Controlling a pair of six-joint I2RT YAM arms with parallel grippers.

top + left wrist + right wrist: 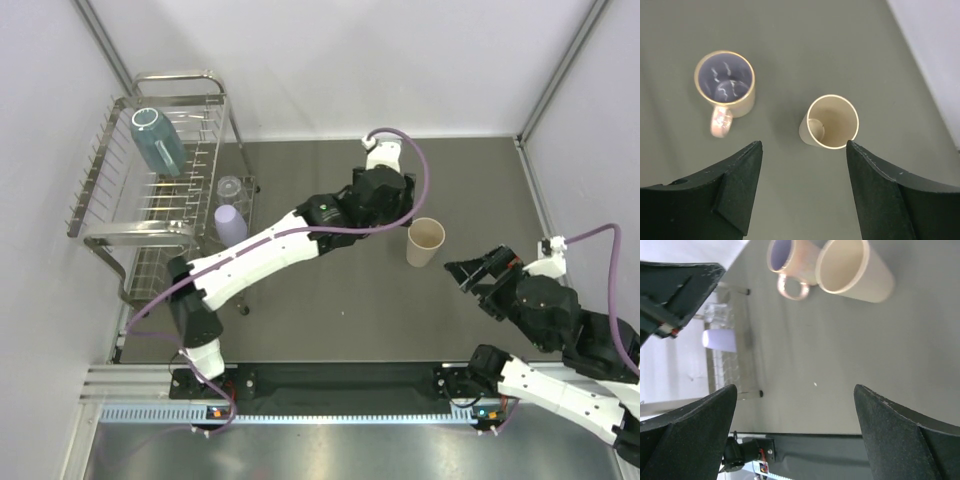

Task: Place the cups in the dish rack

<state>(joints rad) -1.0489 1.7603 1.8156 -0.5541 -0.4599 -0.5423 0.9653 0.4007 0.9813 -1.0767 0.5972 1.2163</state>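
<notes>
The silver wire dish rack (110, 235) stands at the far left. A teal-blue cup (157, 140) lies in it, and a clear glass (230, 187) and a lavender tumbler (231, 223) sit upside down at its right side. On the table, a beige tumbler (425, 241) stands upright. In the left wrist view a pink handled mug (725, 85) stands left of the beige tumbler (832, 122). My left gripper (804, 146) hovers above them, open and holding nothing. The open right gripper (470, 272) sits to the right of the beige tumbler, also holding nothing.
In the top view my left arm (300, 235) stretches across the table's middle and hides the mug. The right wrist view shows the mug (790, 260), the beige tumbler (855, 270) and the rack's edge (732, 370). Walls close in the left, back and right sides.
</notes>
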